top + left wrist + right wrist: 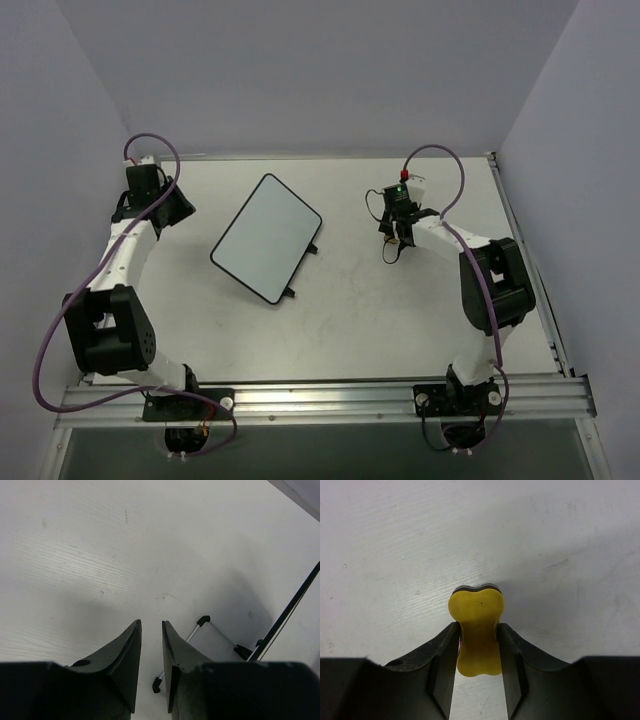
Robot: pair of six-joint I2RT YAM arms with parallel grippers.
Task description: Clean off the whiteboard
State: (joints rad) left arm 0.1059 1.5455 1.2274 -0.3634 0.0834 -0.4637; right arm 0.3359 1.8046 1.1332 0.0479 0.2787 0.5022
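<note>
The whiteboard [265, 238] lies tilted in the middle of the table, its face blank, its two black feet on its right edge. Its black frame edge [287, 612] and one foot [203, 620] show at the right of the left wrist view. My left gripper [176, 208] [151, 624] hovers left of the board, empty, its jaws all but shut with a narrow gap. My right gripper [394, 244] [477, 626] is to the right of the board, apart from it, shut on the waist of the yellow-black eraser [476, 605], just above the bare table.
The white table [400, 320] ends in a metal rail [330, 398] at the near edge and a rail [525, 250] along the right side. Grey walls close in at the left, back and right. Purple cables loop off both arms.
</note>
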